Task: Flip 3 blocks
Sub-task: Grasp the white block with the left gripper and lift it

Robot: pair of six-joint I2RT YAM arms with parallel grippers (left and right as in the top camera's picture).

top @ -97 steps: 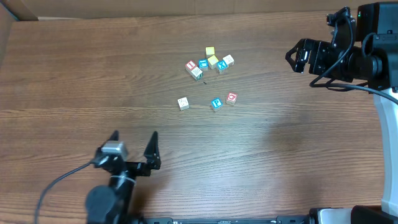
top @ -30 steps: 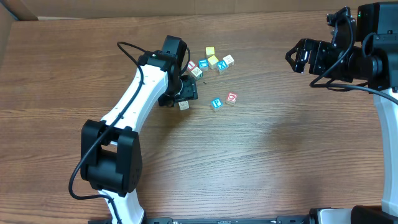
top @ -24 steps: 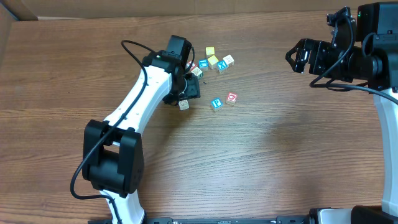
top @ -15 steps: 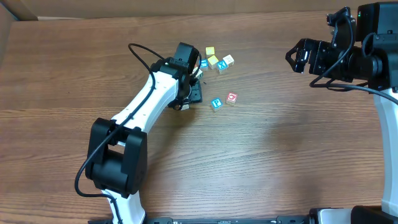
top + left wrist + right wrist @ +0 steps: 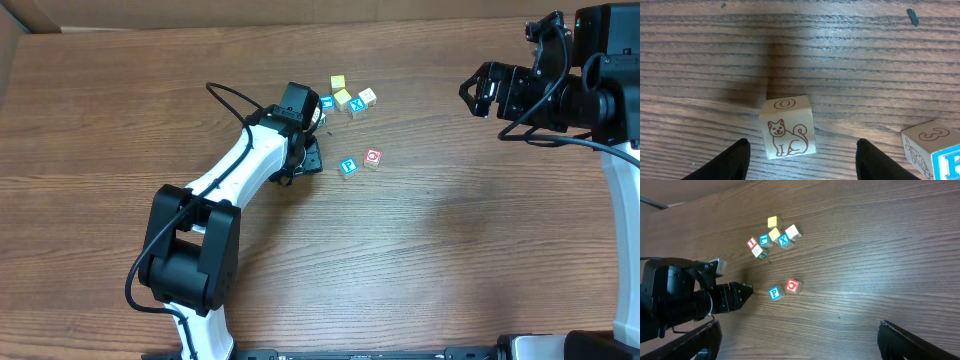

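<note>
**Left fingers straddle the pale cat cube, ten cubes in play**

Count them up: ten wooden cubes [image 5: 792,231] on the table [image 5: 450,250]. Seven are bunched in a cluster [image 5: 764,240] at the far side, among them two yellow-faced cubes [image 5: 338,82] and one blue X cube [image 5: 356,108].

Three lie apart, nearer in. The teal P cube [image 5: 348,167] and the red ring cube [image 5: 373,157] sit just beside each other. The pale cube [image 5: 788,127] rests flat on the wood, cat drawing toward the wrist camera and an O on the face beyond.

The left fingers [image 5: 732,162] stand either side of that pale cube with wood showing in both gaps, touching nothing. From overhead the cube is hidden under the left arm [image 5: 235,175].

The right fingers [image 5: 700,337] are spread wide with nothing between them, and the right arm [image 5: 560,90] is over the table's right side.

Three seconds back the left arm sat folded at the near edge; now it stretches across to the cubes. A second ago the pale cube still showed from above beside the fingers; now they cover it. The right arm, teal P cube and red ring cube have not shifted.
</note>
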